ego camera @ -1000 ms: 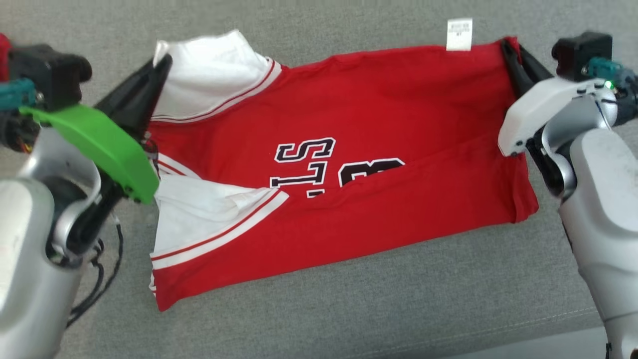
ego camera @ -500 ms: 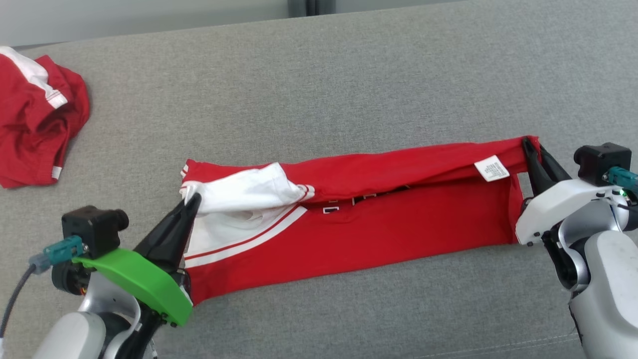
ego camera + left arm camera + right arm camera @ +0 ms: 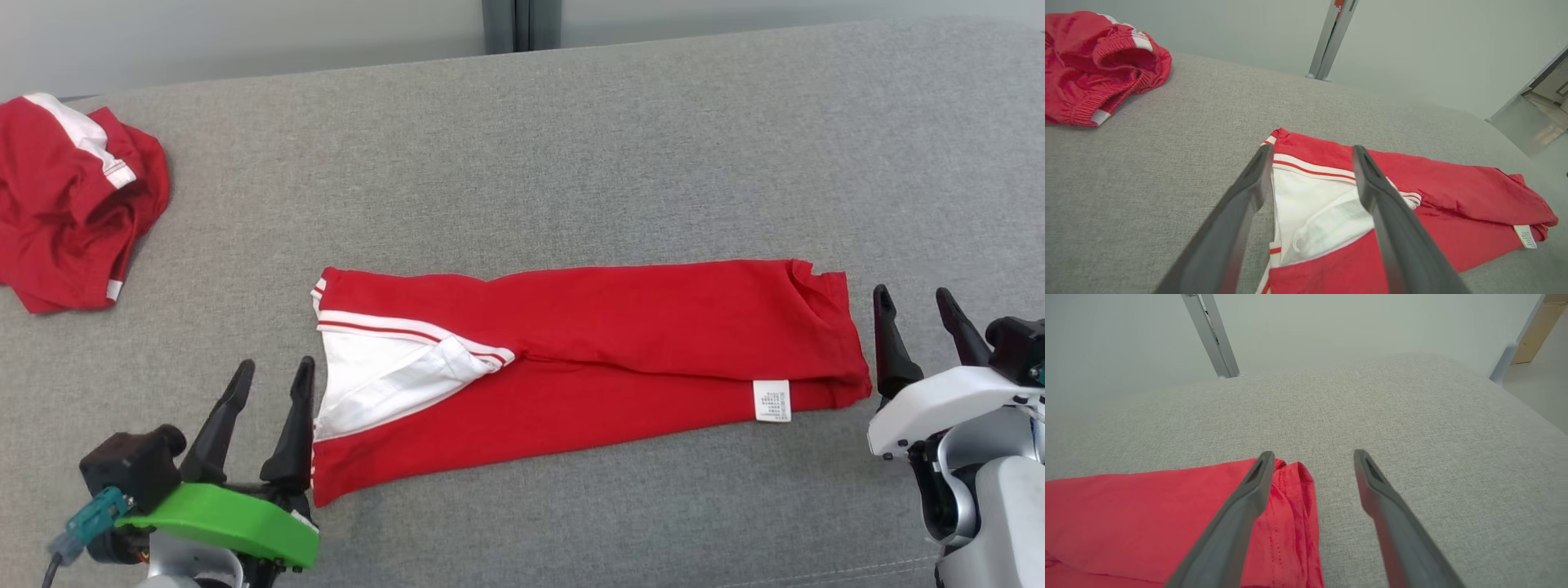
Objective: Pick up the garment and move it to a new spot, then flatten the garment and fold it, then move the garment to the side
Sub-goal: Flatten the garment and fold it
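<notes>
- Far left, up near the back of the grey cushion [image 3: 571, 147]: a crumpled red bundle [image 3: 77, 204] with a white stripe, well apart from everything else.
- Lower left: left gripper [image 3: 275, 363], green cover [image 3: 220, 518] on the wrist behind it, both dark fingers pointing up the head view and spread wide, gripping nothing at all.
- Parked just beside the left end of the garment, inner finger running right along the edge. Can't tell whether it's actually touching cloth.
- Middle: the garment [image 3: 612, 327] itself, red, lying flat on the cushion as a long narrow folded strip running left to right, left end sitting a bit closer to the robot.
- At that left end: a white sleeve panel [image 3: 384, 380] with red and white striped trim, lying on top of the lower red layer.
- Straight behind, top centre: a grey metal post [image 3: 514, 24] against a pale wall.
- Toward the right end, near the front edge: a small white label [image 3: 771, 400] lying on the red.
- Right end of the strip: doubled-over layers, slightly bunched at the far corner.
- Lower right: right gripper [image 3: 912, 292], white cover [image 3: 939, 400] behind it, fingers spread wide too, totally empty.
- Sits just beside the garment's right end. In the right wrist view, one finger lines up over the stitched hem, the other over bare cushion.
</notes>
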Motion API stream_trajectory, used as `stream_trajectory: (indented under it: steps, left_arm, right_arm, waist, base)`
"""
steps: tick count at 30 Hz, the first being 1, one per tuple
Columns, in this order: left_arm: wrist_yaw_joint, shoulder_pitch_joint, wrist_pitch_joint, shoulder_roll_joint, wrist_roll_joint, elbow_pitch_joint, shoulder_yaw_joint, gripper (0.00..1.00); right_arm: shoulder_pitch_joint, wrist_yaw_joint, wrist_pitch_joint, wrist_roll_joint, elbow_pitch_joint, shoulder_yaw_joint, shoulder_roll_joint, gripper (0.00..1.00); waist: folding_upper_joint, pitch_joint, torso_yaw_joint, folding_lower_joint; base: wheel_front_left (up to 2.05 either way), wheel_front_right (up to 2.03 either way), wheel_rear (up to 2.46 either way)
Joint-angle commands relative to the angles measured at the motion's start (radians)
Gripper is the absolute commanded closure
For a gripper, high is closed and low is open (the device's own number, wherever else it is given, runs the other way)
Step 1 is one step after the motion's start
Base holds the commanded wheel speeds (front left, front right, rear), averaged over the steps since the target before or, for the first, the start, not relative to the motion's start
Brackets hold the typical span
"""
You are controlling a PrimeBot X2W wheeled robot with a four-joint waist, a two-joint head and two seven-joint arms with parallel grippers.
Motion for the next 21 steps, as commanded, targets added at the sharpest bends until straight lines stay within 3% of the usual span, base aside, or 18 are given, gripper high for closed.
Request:
stream_trajectory:
  steps: [1, 11, 21]
  left_arm:
    - [0.018, 0.022, -0.027, -0.001, 0.022, -0.003, 0.014, 0.00]
    - [0.097, 0.067, -0.128, -0.043, 0.089, -0.010, 0.025, 0.00]
    - [0.123, 0.063, -0.138, -0.055, 0.131, 0.020, -0.001, 0.00]
  right_arm:
    - [0.015, -0.001, -0.006, -0.008, -0.010, -0.011, 0.007, 0.00]
    - [0.004, -0.001, 0.096, -0.031, 0.022, -0.007, -0.010, 0.00]
    - [-0.044, -0.001, 0.169, -0.026, 0.217, 0.011, -0.047, 0.00]
  waist:
    - [0.0000, -0.003, -0.003, 0.0000]
    - [0.0000, -0.021, 0.012, 0.0000]
    - [0.0000, -0.024, 0.088, 0.0000]
  base:
    - [0.00, 0.00, 0.00]
    - [0.00, 0.00, 0.00]
    - [0.00, 0.00, 0.00]
